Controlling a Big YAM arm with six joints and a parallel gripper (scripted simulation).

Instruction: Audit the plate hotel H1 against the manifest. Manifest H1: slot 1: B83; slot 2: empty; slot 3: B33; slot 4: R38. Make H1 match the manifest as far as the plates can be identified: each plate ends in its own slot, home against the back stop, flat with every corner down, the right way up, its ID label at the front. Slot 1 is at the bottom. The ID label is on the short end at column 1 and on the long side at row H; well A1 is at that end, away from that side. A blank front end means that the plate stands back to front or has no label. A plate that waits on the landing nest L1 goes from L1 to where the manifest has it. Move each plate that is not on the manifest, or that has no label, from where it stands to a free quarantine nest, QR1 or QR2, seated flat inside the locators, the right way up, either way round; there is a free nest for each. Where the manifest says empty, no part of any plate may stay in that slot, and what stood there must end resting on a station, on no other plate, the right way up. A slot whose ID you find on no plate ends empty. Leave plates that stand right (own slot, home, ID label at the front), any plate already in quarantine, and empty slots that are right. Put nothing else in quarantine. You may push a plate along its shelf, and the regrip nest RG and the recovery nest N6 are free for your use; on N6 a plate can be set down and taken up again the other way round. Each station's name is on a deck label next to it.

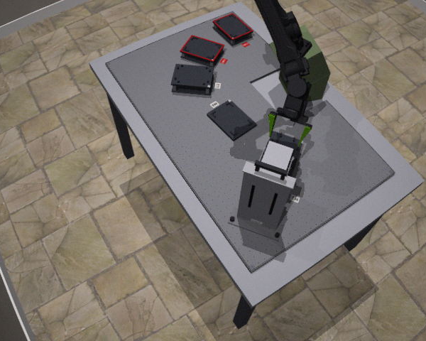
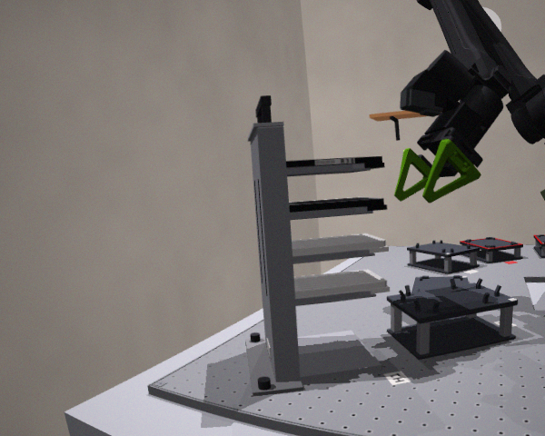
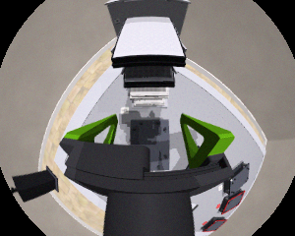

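Note:
The plate hotel H1 (image 1: pixel 264 199) (image 2: pixel 269 234) (image 3: pixel 147 6) stands near the table's front. A plate with a black skirt and a pale top (image 1: pixel 277 154) (image 2: pixel 333 163) (image 3: pixel 149 38) lies in slot 4, with a light strip on its long side. A second black plate (image 2: pixel 333 204) (image 3: pixel 149 77) lies in slot 3. The shelves of slot 2 (image 2: pixel 336 246) and slot 1 (image 2: pixel 338 283) each hold a pale plate. My gripper (image 1: pixel 286 138) (image 2: pixel 411 197) (image 3: pixel 148 117) is open and empty. It hangs just in front of the hotel's open side, between the heights of slots 4 and 3, touching neither plate.
The nest N6 (image 1: pixel 231 119) (image 2: pixel 450 304) stands close beside the hotel's front. The landing nest L1 (image 1: pixel 192 77) (image 2: pixel 441 251) and two red-rimmed quarantine nests (image 1: pixel 202 48) (image 1: pixel 232 27) (image 2: pixel 490 243) lie at the far side. All nests look bare. The arm's green base (image 1: pixel 317 69) is behind the gripper.

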